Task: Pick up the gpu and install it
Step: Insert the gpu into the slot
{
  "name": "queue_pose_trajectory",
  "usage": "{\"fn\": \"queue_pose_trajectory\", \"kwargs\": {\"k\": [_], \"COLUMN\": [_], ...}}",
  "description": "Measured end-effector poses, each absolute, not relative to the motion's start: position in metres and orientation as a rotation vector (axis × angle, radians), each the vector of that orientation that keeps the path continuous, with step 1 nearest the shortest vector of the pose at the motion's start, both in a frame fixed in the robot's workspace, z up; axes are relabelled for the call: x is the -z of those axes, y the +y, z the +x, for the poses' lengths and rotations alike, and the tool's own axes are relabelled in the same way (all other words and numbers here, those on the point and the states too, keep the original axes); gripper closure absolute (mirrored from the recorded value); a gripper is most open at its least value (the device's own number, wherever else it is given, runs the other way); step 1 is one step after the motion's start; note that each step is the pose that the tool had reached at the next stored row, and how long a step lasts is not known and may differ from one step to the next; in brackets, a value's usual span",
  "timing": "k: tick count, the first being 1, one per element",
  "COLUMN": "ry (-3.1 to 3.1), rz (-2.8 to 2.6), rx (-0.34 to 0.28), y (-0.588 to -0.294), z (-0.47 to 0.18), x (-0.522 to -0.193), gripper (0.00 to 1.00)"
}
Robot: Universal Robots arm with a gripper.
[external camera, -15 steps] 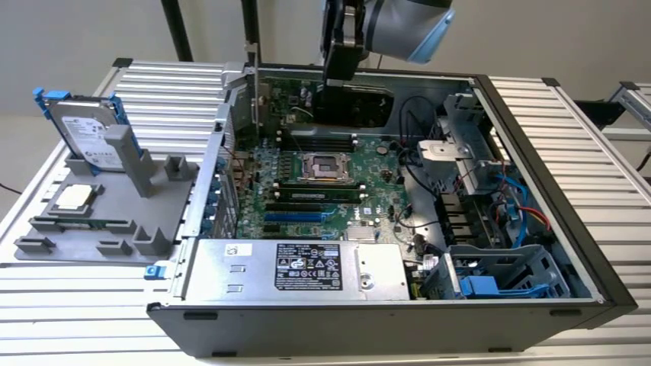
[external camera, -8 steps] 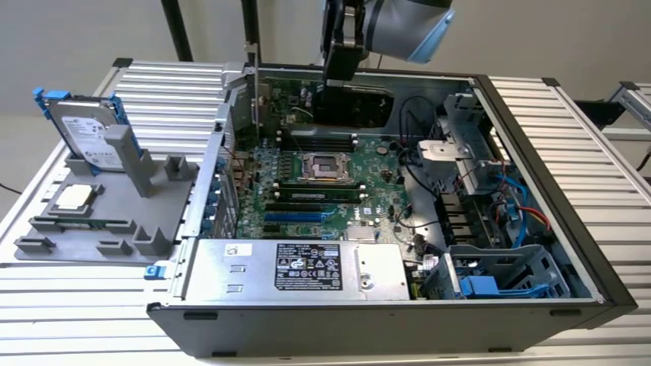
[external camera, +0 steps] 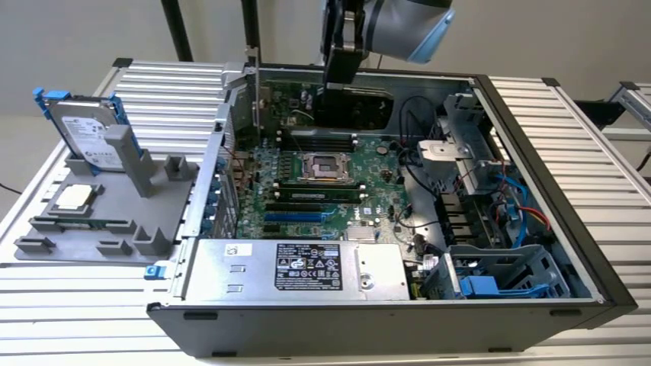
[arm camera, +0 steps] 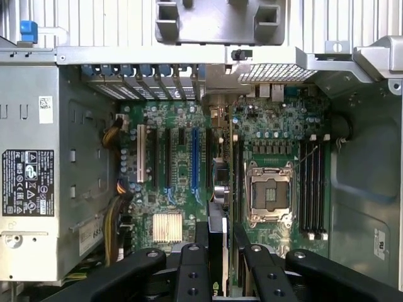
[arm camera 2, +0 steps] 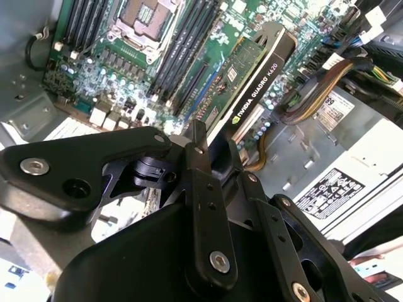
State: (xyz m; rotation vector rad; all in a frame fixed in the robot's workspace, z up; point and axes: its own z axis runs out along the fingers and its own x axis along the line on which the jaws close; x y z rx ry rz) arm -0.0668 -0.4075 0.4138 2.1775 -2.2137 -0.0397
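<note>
The gpu (external camera: pixel 354 107) hangs on edge over the far part of the open computer case (external camera: pixel 569 252), with my gripper (external camera: pixel 340 75) shut on its top edge. In the second wrist view the gpu (arm camera 2: pixel 255 85) shows its black shroud and green board, reaching from my gripper (arm camera 2: pixel 211 151) toward the motherboard (arm camera 2: pixel 126 69). In the first wrist view the gpu (arm camera: pixel 218 189) is seen edge-on between my fingers (arm camera: pixel 189 258), held above the motherboard (arm camera: pixel 182 126) between the blue expansion slot (arm camera: pixel 194 163) and the processor socket (arm camera: pixel 269 192).
A grey fixture (external camera: pixel 91 229) on the exterior view's left holds a silver hard drive with blue rails (external camera: pixel 87 133), a processor chip (external camera: pixel 73 197) and a memory stick (external camera: pixel 81 225). In the case are the power supply (external camera: pixel 295 271), a drive cage (external camera: pixel 498 274) and cables (external camera: pixel 519 213).
</note>
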Motion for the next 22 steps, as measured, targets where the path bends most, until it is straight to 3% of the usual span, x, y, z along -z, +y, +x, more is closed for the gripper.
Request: {"fn": "queue_pose_trajectory", "kwargs": {"k": [22], "ry": [-2.234], "rz": [2.197], "rx": [-0.005], "y": [-0.407], "z": [-0.070], "x": [-0.397], "gripper": [1.00]}}
